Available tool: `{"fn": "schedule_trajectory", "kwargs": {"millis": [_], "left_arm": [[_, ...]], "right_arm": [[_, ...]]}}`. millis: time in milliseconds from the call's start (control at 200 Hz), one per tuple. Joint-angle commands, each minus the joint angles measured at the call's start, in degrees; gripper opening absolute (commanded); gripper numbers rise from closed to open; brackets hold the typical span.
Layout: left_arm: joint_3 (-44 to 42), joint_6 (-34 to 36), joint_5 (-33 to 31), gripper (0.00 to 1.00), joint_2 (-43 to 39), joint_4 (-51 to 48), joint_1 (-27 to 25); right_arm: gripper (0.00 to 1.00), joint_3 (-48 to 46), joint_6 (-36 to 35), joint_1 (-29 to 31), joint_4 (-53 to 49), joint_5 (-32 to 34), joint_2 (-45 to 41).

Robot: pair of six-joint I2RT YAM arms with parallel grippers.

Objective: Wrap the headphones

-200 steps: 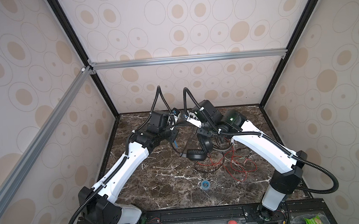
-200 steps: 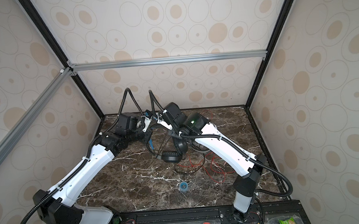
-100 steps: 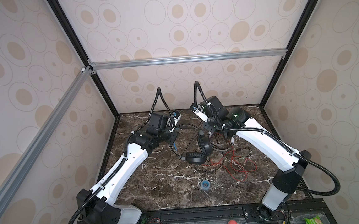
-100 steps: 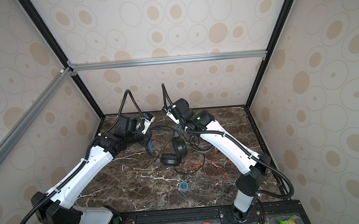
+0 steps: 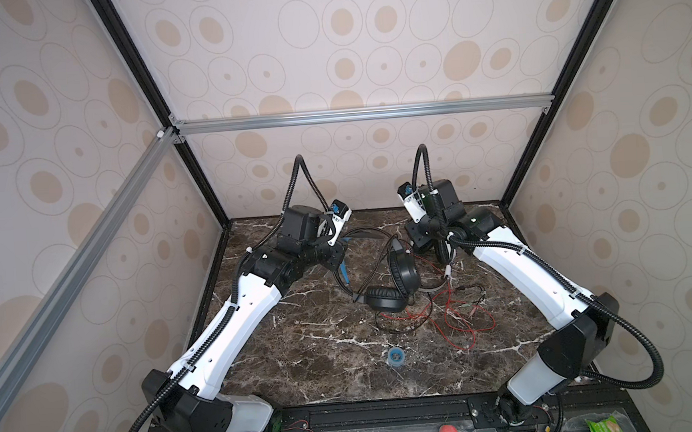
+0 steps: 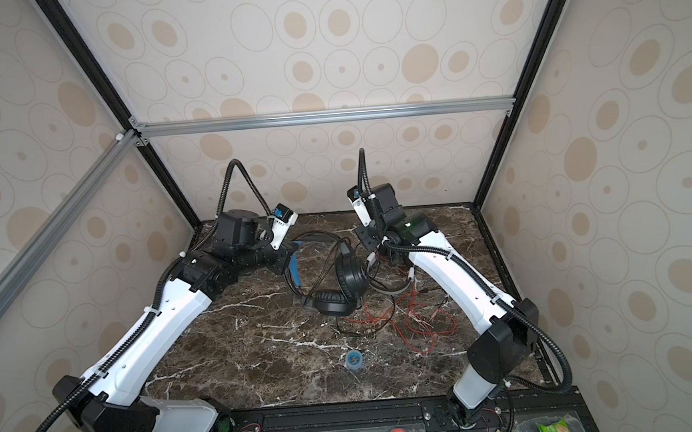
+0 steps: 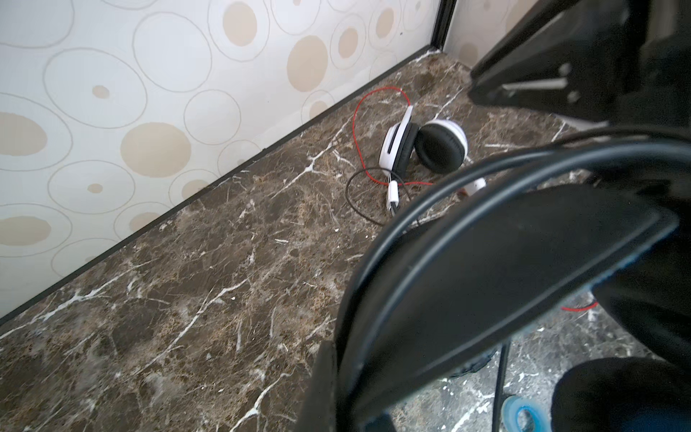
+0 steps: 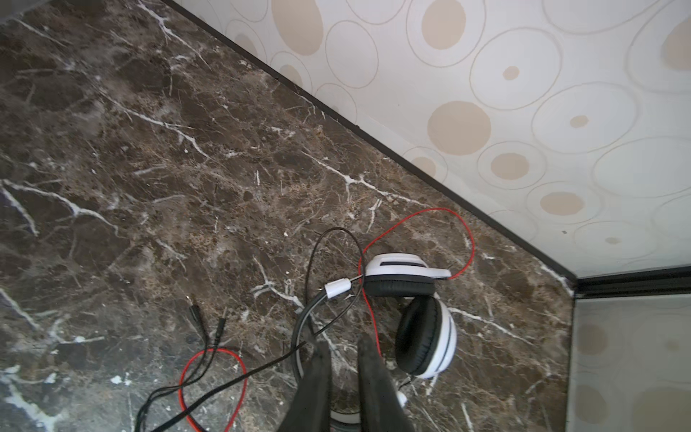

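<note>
The black headphones [image 5: 398, 276] are in the middle of the marble floor in both top views, one ear cup flat [image 6: 333, 303] and one on edge. My left gripper [image 5: 336, 256] is shut on their headband [image 7: 504, 269], whose blue inner side [image 6: 294, 270] shows. The white headphones with black pads [image 8: 426, 336] lie folded near the back wall, also seen in the left wrist view [image 7: 422, 149]. My right gripper [image 8: 342, 348] hangs just above their band, jaws a little apart with the band and marble showing between them. A thin black cord [image 8: 261, 368] passes its fingertip.
Red cord [image 5: 460, 325] lies in loose loops on the floor right of centre, mixed with black cord and its plugs [image 8: 194, 310]. A small blue tape roll [image 5: 395, 354] sits nearer the front. The back wall [image 8: 486, 112] is close behind the white pair.
My right gripper has pulled away from beside the left gripper, moving right and back to above the white headphones, and its jaws have parted slightly. The left gripper keeps its hold.
</note>
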Motion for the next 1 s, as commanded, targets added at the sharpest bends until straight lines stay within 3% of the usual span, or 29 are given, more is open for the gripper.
{"fn": "schedule_trajectory", "kwargs": {"millis": [0,65,195,400,595,710,800,995], "left_arm": [[6.4,-4.4,3.3,0.0,-1.5,2.6,-0.4],[9.2,-5.0,3.8,0.0,-0.7,1.5,-0.4],[11.9,-7.5,5.2,0.0,-0.2,1.9,-0.4],[17.3,-9.6,6.9,0.0,1.9,2.3,-0.2],[20.9,-11.9,8.9,0.0,3.8,2.5,-0.2],[21.2,-12.9,9.7,0.0,3.6,2.5,-0.2],[20.9,-13.7,10.1,0.0,3.2,3.3,-0.2],[21.2,-15.1,10.8,0.0,2.9,4.5,-0.3]], "right_arm": [[0.21,-3.9,3.6,-1.2,7.0,-8.1,-4.0],[0.26,-7.6,4.5,-2.3,10.2,-11.4,-6.7],[0.49,-17.4,7.2,-6.0,17.6,-16.5,-13.8],[0.66,-35.2,7.2,-10.1,29.9,-28.5,-25.8],[0.69,-41.8,7.2,-10.2,32.9,-33.7,-29.5],[0.75,-41.9,7.8,-10.2,34.2,-29.8,-29.0],[0.8,-42.3,8.5,-10.2,38.5,-28.6,-27.2],[0.81,-38.4,9.5,-10.2,45.7,-30.1,-18.5]]}}
